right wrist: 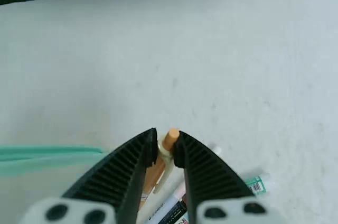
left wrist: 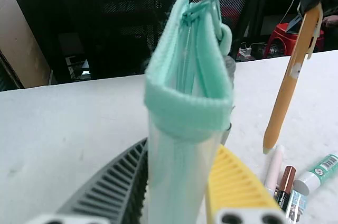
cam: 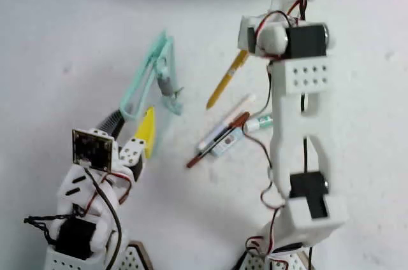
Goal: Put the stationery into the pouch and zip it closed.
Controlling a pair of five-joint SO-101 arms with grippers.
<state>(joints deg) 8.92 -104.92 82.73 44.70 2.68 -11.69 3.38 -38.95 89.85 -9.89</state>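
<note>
High view and both wrist views, one moment.

(a) The left gripper [left wrist: 182,149] has its grey finger [left wrist: 113,182] and yellow finger [left wrist: 235,184] parted only by the thickness of the pouch [left wrist: 187,102], which they clamp from either side. The pouch is clear with a mint-green fabric edge. It stands on its long edge and extends away beyond the fingertips. Its mouth faces upward, and the two zipper sides stand slightly apart.

(b) The right gripper [right wrist: 166,135] has two black ribbed fingers almost closed, pinching the upper end of an orange pen [right wrist: 170,138]. The pen hangs tilted below this gripper with its tip downward. Whether the tip touches the table [cam: 76,41] cannot be told. The pen is apart from the pouch, on the yellow-finger side of the left gripper.

(c) Loose stationery lies on the table just beside the hanging pen's tip: a white pen [cam: 228,120], a brown pen [cam: 217,142] and a green-labelled tube [cam: 258,122]. The three are bunched together, the two pens side by side. This pile sits between the two grippers, also off the yellow-finger side, and is well apart from the pouch.
</note>
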